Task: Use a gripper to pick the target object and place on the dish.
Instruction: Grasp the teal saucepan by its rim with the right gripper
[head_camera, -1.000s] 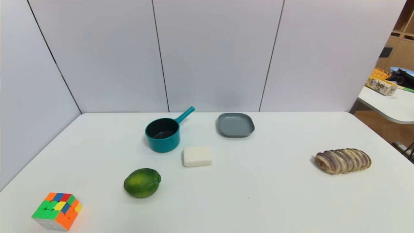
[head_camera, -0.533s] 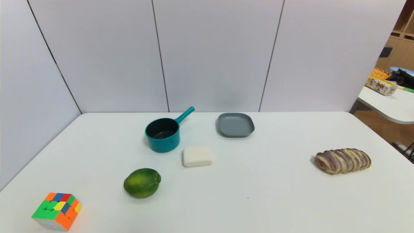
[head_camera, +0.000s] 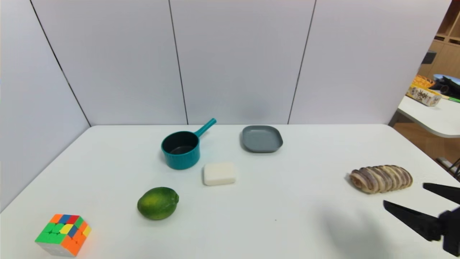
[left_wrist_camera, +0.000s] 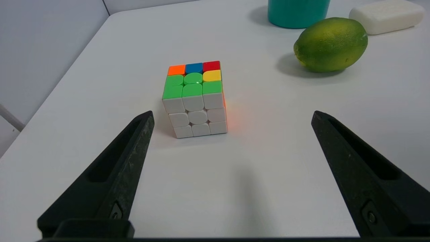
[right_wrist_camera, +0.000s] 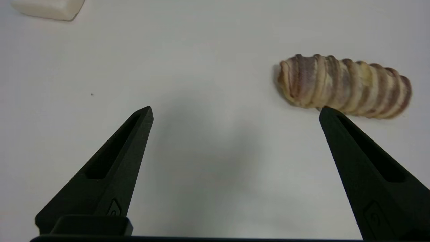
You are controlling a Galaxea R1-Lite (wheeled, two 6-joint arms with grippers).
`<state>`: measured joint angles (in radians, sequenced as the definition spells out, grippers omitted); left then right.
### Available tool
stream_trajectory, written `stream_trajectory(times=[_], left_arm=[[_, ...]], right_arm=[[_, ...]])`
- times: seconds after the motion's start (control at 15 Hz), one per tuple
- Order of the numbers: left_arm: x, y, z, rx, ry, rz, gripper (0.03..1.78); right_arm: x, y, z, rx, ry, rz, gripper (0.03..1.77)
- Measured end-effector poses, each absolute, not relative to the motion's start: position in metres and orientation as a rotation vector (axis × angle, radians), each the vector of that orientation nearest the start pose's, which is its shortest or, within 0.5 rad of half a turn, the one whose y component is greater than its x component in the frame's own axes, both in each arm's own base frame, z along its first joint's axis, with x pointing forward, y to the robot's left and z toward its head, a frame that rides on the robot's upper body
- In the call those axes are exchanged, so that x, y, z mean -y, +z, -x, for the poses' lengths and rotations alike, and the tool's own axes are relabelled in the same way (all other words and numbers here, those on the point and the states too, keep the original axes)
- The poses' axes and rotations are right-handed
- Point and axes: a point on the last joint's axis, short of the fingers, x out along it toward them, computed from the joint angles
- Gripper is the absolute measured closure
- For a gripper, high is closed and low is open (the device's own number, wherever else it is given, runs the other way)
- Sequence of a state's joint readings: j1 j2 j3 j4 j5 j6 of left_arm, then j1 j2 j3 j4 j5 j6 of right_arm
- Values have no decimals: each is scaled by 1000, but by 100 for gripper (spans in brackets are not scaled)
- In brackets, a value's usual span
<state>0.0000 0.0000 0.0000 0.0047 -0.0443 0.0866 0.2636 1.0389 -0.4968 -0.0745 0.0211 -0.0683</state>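
The teal saucepan (head_camera: 180, 150) stands upright at the back of the white table, its handle pointing back and to the right. Its lower wall (left_wrist_camera: 297, 13) shows in the left wrist view. The grey dish (head_camera: 262, 138) lies empty to the pan's right. My right gripper (head_camera: 404, 195) enters at the front right edge, open and empty, just in front of the bread roll and far from the pan. In its own view the right gripper (right_wrist_camera: 235, 112) holds nothing. My left gripper (left_wrist_camera: 231, 116) is open over bare table at the front left, out of the head view.
A white rounded block (head_camera: 219, 173) lies just in front of the pan and dish. A green lime (head_camera: 158, 203) sits nearer the front, a colour cube (head_camera: 63, 234) at the front left corner, a striped bread roll (head_camera: 381, 178) on the right. Grey panels wall the back and left.
My right gripper has come into the head view at the front right, beside the bread roll. The objects on the table have not moved.
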Motion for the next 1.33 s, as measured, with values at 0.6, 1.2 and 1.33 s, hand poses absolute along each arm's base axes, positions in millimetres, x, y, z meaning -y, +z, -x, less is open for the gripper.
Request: stream_trajectory(times=[0.6, 1.2, 1.33], left_arm=[[1, 75, 23, -3, -45, -87, 12], [1, 75, 23, -3, -44, -87, 12], [1, 75, 23, -2, -44, -87, 12]], right_arm=[[-125, 204, -282, -513, 497, 325, 9], [-208, 201, -359, -441, 735, 481, 9], [-223, 202, -368, -396, 848, 450, 9]])
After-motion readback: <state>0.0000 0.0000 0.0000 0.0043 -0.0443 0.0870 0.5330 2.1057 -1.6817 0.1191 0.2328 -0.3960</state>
